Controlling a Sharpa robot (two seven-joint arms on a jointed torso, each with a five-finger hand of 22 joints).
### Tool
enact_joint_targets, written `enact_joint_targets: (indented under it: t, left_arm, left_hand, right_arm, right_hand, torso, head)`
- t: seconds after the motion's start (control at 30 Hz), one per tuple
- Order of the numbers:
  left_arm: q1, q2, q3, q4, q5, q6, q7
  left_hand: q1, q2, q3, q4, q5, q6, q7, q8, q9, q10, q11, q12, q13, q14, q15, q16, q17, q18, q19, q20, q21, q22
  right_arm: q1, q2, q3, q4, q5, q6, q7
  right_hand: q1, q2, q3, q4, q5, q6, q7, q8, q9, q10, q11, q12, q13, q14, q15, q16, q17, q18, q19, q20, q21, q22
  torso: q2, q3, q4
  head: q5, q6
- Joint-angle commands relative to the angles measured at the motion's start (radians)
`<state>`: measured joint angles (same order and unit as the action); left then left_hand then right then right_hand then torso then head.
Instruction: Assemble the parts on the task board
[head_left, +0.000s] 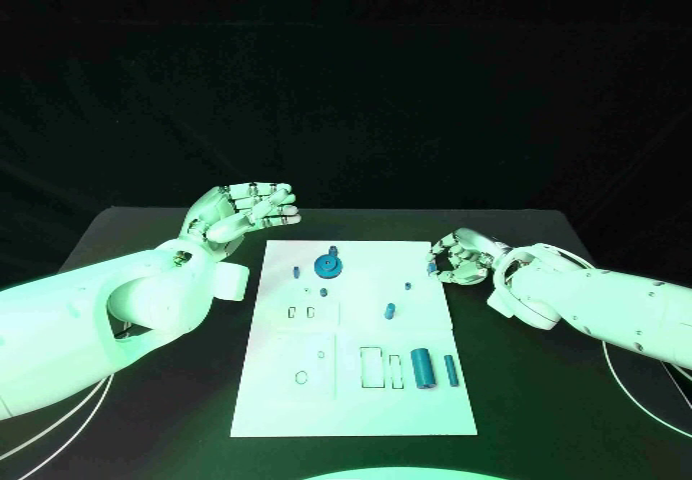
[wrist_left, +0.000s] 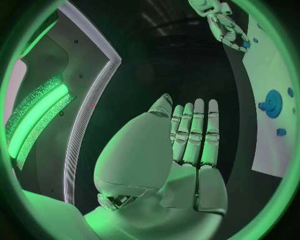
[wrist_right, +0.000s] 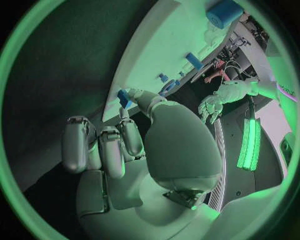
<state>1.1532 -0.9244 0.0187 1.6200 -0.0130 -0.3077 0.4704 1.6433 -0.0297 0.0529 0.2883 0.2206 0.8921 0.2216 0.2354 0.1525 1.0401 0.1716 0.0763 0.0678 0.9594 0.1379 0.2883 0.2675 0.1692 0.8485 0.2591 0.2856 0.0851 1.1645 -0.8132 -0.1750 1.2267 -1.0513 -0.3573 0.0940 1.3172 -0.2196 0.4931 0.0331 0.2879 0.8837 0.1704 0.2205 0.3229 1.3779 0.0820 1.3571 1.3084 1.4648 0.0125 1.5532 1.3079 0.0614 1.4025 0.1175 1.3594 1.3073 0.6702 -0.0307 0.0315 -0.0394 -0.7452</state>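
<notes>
Head view: white task board (head_left: 289, 400) lies flat mid-table, long side running away from the robot. Blue parts on it: a gear (head_left: 329, 266) near the far edge, a small peg (head_left: 389, 311) upright around the middle, a thick cylinder (head_left: 424, 368) and a thin rod (head_left: 450, 371) side by side near the right edge, close end. Several outlined slots and small holes show in the board's near half. Left hand (head_left: 245, 212) is raised off the board's far-left corner, fingers side by side, nothing in it. Right hand (head_left: 464, 257) sits at the board's right edge, far end, fingers curled, a small blue part (head_left: 431, 267) pinched at the fingertips. Table (head_left: 173, 440) is black; the background is dark.

Left wrist view: left hand (wrist_left: 187, 145) has its fingers straight, side by side, palm empty. The board (wrist_left: 265, 75) is off to one side with the gear (wrist_left: 272, 103) and small blue pieces near it. Right hand (wrist_left: 222, 22) shows far off at the board's edge.

Right wrist view: right hand (wrist_right: 125, 145) has most fingers curled in, thumb and one finger closing on the small blue part (wrist_right: 123, 98) right at the board's (wrist_right: 162, 45) edge. Thick cylinder (wrist_right: 223, 12) lies on the near part of the board. Left hand (wrist_right: 215, 102) shows beyond, fingers loose.
</notes>
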Motion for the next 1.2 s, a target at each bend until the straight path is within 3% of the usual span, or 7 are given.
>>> enact_joint_targets:
  t: [0.03,0.33,0.5,0.97,1.2]
  left_arm:
    - [0.001,0.001,0.001,0.001,-0.001,0.018,0.006]
    - [0.001,0.001,0.001,0.000,-0.001,0.018,0.006]
    - [0.001,0.001,0.001,0.000,-0.001,0.018,0.005]
    - [0.001,0.001,0.001,-0.001,-0.001,0.019,0.004]
    - [0.001,0.001,0.001,-0.001,-0.001,0.019,0.004]
  left_hand:
    - [0.007,-0.001,0.003,0.000,0.006,0.000,0.005,-0.007,0.000,0.000,0.005,-0.007,-0.001,-0.008,0.000,-0.004,0.001,0.014,-0.003,0.001,-0.004,-0.001]
    - [0.007,-0.001,0.003,0.000,0.006,0.000,0.005,-0.007,0.000,0.000,0.005,-0.007,-0.001,-0.008,0.000,-0.004,0.001,0.014,-0.003,0.001,-0.004,-0.001]
    - [0.007,-0.001,0.003,0.000,0.006,0.000,0.005,-0.007,0.000,0.000,0.005,-0.007,-0.001,-0.008,0.000,-0.004,0.001,0.014,-0.003,0.001,-0.004,-0.001]
    - [0.006,-0.002,0.007,0.001,0.005,0.001,0.005,-0.007,0.000,0.000,0.005,-0.007,-0.001,-0.008,0.000,-0.004,0.002,0.014,-0.003,0.002,-0.004,-0.001]
    - [0.004,-0.002,0.009,0.001,0.005,0.001,0.006,-0.007,0.000,0.001,0.005,-0.008,-0.001,-0.008,0.000,-0.005,0.003,0.014,-0.003,0.002,-0.004,-0.002]
  right_arm:
    - [-0.001,0.002,0.000,-0.003,-0.001,0.019,0.005]
    - [-0.002,0.004,0.000,-0.008,-0.001,0.021,0.005]
    - [-0.002,0.005,0.000,-0.010,0.001,0.021,0.005]
    - [-0.004,0.008,0.000,-0.012,0.002,0.018,0.005]
    - [-0.004,0.010,0.000,-0.008,0.000,-0.016,-0.006]
  right_hand:
    - [0.001,0.010,0.005,0.001,-0.006,0.005,0.000,0.004,0.002,0.008,0.001,0.005,0.008,0.090,-0.001,-0.002,0.195,0.002,0.007,0.001,0.004,0.042]
    - [0.001,0.012,0.006,0.001,-0.008,0.009,-0.001,0.006,0.002,0.012,0.000,0.009,0.013,0.091,-0.002,-0.001,0.196,0.001,0.009,0.000,0.007,0.046]
    - [-0.002,0.024,0.012,0.004,-0.009,0.021,-0.004,0.011,0.004,0.015,-0.003,0.012,0.015,0.091,-0.004,-0.001,0.196,0.001,0.010,-0.002,0.007,0.047]
    - [-0.001,0.046,0.019,0.001,-0.011,0.068,-0.022,0.043,0.017,0.020,-0.017,0.019,0.023,0.092,-0.016,0.000,0.199,-0.001,0.015,-0.012,0.012,0.055]
    - [-0.009,0.053,0.016,0.004,-0.011,0.086,-0.030,0.059,0.023,0.026,-0.024,0.024,0.028,0.092,-0.022,0.000,0.200,-0.002,0.018,-0.018,0.015,0.059]
  torso:
    - [0.000,0.0004,0.0000]
    - [0.000,0.0015,-0.0013]
    - [0.000,0.0013,-0.0011]
    - [0.000,0.0010,-0.0012]
    - [0.000,0.0009,-0.0012]
  head:
    - [0.001,0.000]
    - [0.002,0.000]
    - [0.002,0.000]
    - [0.003,-0.003]
    - [0.001,-0.005]
